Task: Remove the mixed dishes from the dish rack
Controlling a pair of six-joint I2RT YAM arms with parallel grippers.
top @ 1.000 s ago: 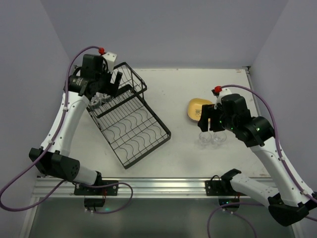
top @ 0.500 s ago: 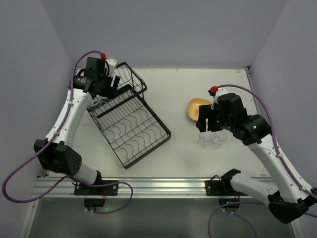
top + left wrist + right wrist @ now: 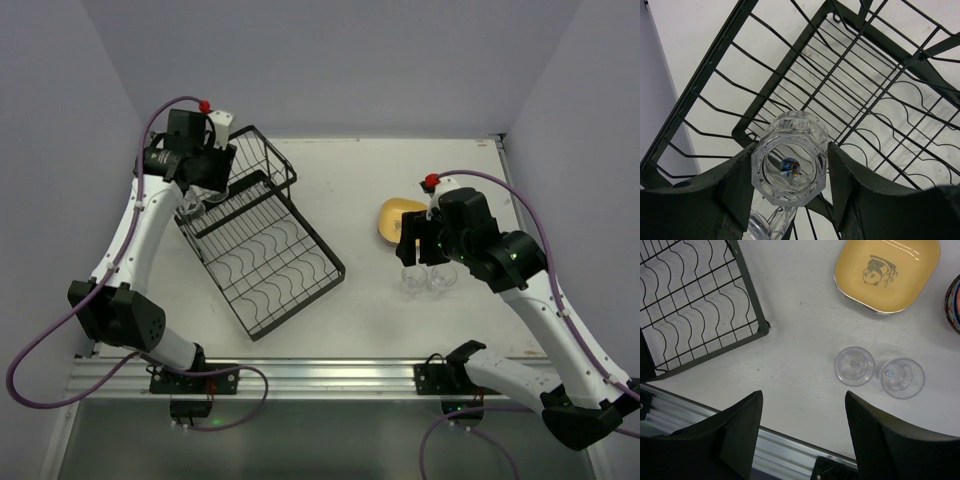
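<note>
Upper left, the left claw (image 3: pixel 790 175) has just closed from wide apart onto a glass cup (image 3: pixel 790 150) in the dish rack (image 3: pixel 785 70), ready for lifting; the right claw (image 3: pixel 802 400) stands apart.

Overhead camera covers the table (image 3: pixel 400 170); both wrist cameras look down, sharing the dish rack (image 3: pixel 270 260).

In the basket end of the dish rack (image 3: pixel 792 57), wire walls hem my left gripper (image 3: pixel 790 192) on two sides. A glass cup (image 3: pixel 790 167) fills its finger gap, with a second cup (image 3: pixel 771 226) just below, possibly touching.

Right side: bare table (image 3: pixel 800 340) lies under the spread right gripper (image 3: pixel 802 435). Beyond it stand one clear cup (image 3: pixel 854 365), another cup (image 3: pixel 902 377), the yellow plate (image 3: pixel 887 272) and a bowl (image 3: pixel 955 302).
</note>
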